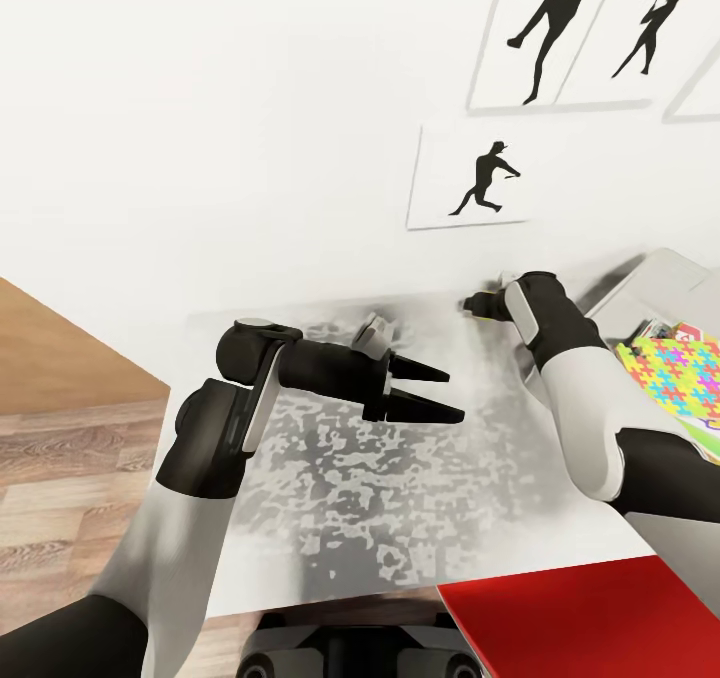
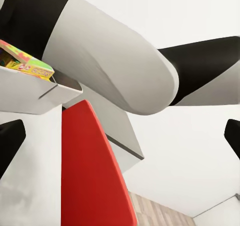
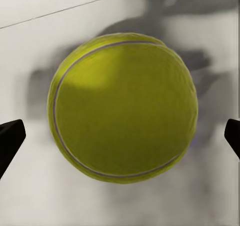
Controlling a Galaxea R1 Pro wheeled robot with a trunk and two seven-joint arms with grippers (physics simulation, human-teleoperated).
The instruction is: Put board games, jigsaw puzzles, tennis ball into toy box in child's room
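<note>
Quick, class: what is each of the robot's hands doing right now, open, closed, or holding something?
Left hand: open, holding nothing, above the table.
Right hand: open, fingers spread either side of the tennis ball, not gripping it.

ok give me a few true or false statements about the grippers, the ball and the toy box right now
1. The right gripper is open around the tennis ball. True.
2. The left gripper is shut on a jigsaw puzzle. False: it is open and holds nothing, above the table.
3. A jigsaw puzzle lies in the toy box. True.
4. The tennis ball is inside the toy box. False: it rests on the table.
5. The pictures on the wall show flowers. False: they show black silhouettes of figures.
</note>
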